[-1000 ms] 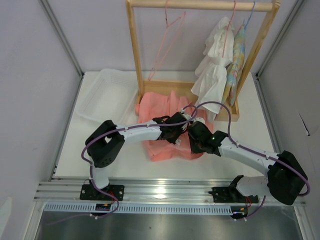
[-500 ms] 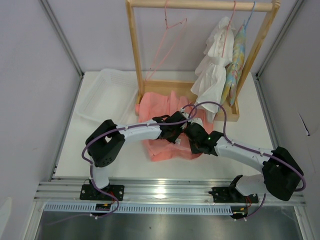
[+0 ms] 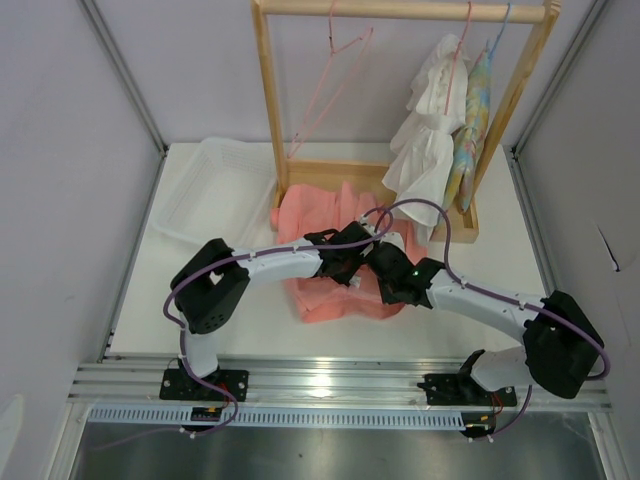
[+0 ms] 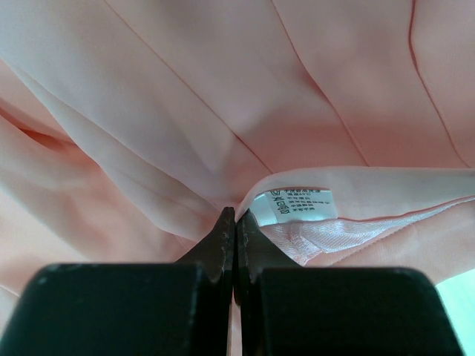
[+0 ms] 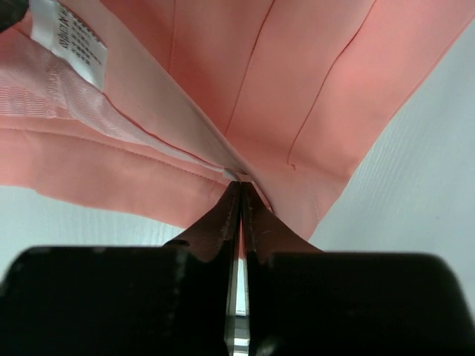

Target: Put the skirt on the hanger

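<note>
The salmon-pink pleated skirt (image 3: 318, 222) lies crumpled on the white table in front of the rack. My left gripper (image 3: 358, 258) is shut on its waistband beside the white care label (image 4: 292, 203); its tips (image 4: 235, 216) pinch the cloth. My right gripper (image 3: 378, 262) sits right against the left one, shut on a waistband edge (image 5: 241, 184) of the skirt (image 5: 297, 81). The thin pink hanger (image 3: 330, 88) hangs bare and tilted from the rack's top rail, behind the skirt.
A wooden rack (image 3: 268, 110) stands at the back with its base frame (image 3: 340, 172) on the table. A white ruffled garment (image 3: 425, 130) and a pastel patterned garment (image 3: 472, 110) hang at its right. A clear plastic bin (image 3: 215, 190) sits at the left.
My right arm has shifted a little left, bringing its gripper closer to the left one over the skirt. The left arm has hardly moved.
</note>
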Motion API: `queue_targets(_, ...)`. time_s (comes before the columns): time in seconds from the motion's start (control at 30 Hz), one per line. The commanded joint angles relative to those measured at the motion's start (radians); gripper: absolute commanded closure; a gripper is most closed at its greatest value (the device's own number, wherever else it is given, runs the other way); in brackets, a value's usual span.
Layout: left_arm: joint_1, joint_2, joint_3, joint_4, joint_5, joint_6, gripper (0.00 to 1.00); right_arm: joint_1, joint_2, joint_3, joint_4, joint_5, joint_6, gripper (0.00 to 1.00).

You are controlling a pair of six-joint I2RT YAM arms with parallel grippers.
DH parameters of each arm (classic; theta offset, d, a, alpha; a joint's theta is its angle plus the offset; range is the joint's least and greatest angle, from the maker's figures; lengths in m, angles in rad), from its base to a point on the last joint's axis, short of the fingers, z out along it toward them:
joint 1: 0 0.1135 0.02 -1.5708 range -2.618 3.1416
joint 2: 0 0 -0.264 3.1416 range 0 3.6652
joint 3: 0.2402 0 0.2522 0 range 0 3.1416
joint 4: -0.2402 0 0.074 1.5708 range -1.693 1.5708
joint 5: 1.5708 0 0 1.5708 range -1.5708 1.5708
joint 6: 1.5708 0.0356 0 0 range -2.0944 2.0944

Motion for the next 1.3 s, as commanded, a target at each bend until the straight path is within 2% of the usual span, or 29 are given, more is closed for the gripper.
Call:
queue_targets(0.0,-0.007,0.003,0.035,0.015,0.014,0.017,1.00,0.004,-0.047,0.051,-0.014,0.001,0.009,0.98)
queue_targets(0.17,-0.007,0.018,0.037,0.015,0.010,0.016,1.00,-0.043,-0.121,0.011,0.026,-0.113,0.027,1.00)
queue_targets(0.4,-0.005,0.027,0.035,0.040,0.025,0.016,1.00,-0.259,-0.239,-0.086,0.123,-0.292,0.070,1.00)
queue_targets(0.6,-0.002,0.024,0.035,0.064,0.045,0.028,0.99,-0.358,-0.253,-0.153,0.212,-0.345,0.109,1.00)
queue_targets(0.7,-0.002,0.003,0.031,0.075,0.059,0.023,0.87,-0.375,-0.238,-0.173,0.252,-0.388,0.132,1.00)
queue_targets(0.9,-0.002,-0.078,-0.001,0.102,0.095,0.025,0.71,-0.373,-0.244,-0.183,0.261,-0.383,0.147,1.00)
queue_targets(1.17,-0.002,-0.227,-0.026,0.124,0.160,0.042,0.61,-0.375,-0.238,-0.186,0.269,-0.381,0.146,1.00)
queue_targets(1.27,-0.002,-0.281,-0.029,0.116,0.230,0.056,0.59,-0.375,-0.232,-0.187,0.273,-0.381,0.146,1.00)
